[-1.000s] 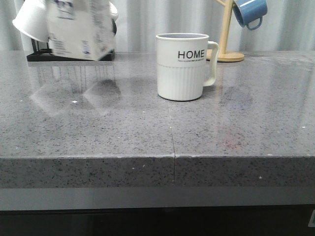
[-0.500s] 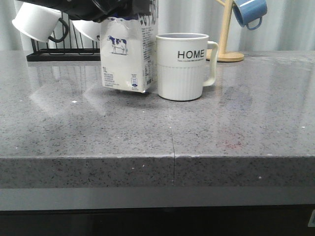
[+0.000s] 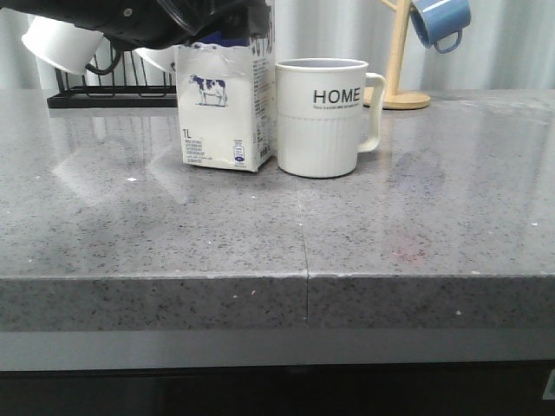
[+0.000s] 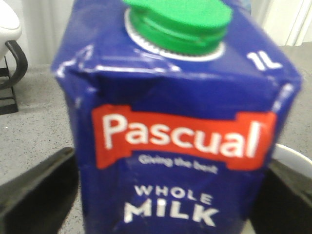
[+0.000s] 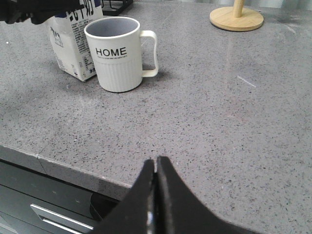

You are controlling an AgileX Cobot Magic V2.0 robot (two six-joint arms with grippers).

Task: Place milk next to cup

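Milk point(image 3: 224, 117) stands on the tabletop point(image 3: 260, 225) just left of the cup point(image 3: 323, 117): placing looks done. Left wrist: the left claw point(image 4: 165, 195) is opening around the milk; release under way. Right wrist: right claw point(image 5: 156, 195) clenched, idle.

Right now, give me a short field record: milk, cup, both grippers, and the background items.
milk: upright on the counter, close beside the cup's side away from its handle
cup: upright, handle away from the milk
left gripper: fingers either side of the carton top
right gripper: shut, empty, near the counter's front edge
blue mug: hanging on the wooden stand
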